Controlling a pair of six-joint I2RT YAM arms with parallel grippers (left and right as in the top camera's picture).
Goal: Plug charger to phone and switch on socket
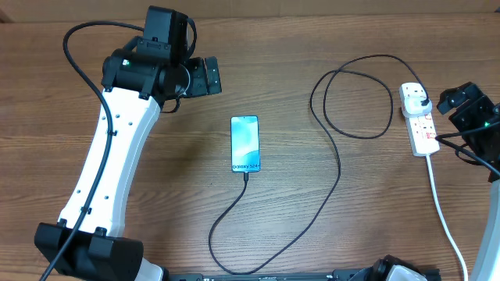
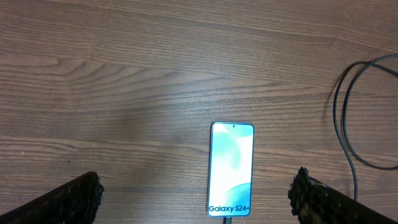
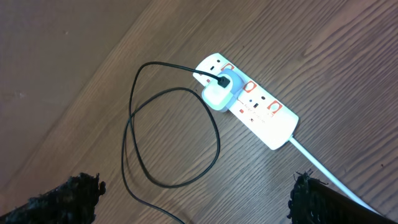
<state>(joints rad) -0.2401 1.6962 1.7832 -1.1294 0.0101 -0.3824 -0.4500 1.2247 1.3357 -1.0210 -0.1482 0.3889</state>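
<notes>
The phone [image 1: 244, 144] lies flat mid-table with its light blue screen up and the "Galaxy S24+" text at its near end. It also shows in the left wrist view [image 2: 231, 169]. The charger's thin black cable [image 1: 336, 179] meets the phone's near end, curves round and loops toward the white socket strip [image 1: 419, 125]. In the right wrist view its plug [image 3: 219, 93] sits in the socket strip [image 3: 267, 115], with the cable [image 3: 130, 137] looped beside it. My left gripper [image 1: 205, 76] is open and empty above the table, beyond the phone [image 2: 196, 202]. My right gripper [image 1: 462, 109] is open and empty just right of the strip [image 3: 196, 199].
The strip's thick white cord [image 1: 445, 211] runs toward the near right edge. It has small red switches [image 3: 272, 107]; I cannot tell their position. The table [image 1: 156, 234] is brown wood. The left arm's white link [image 1: 109, 172] crosses the left side.
</notes>
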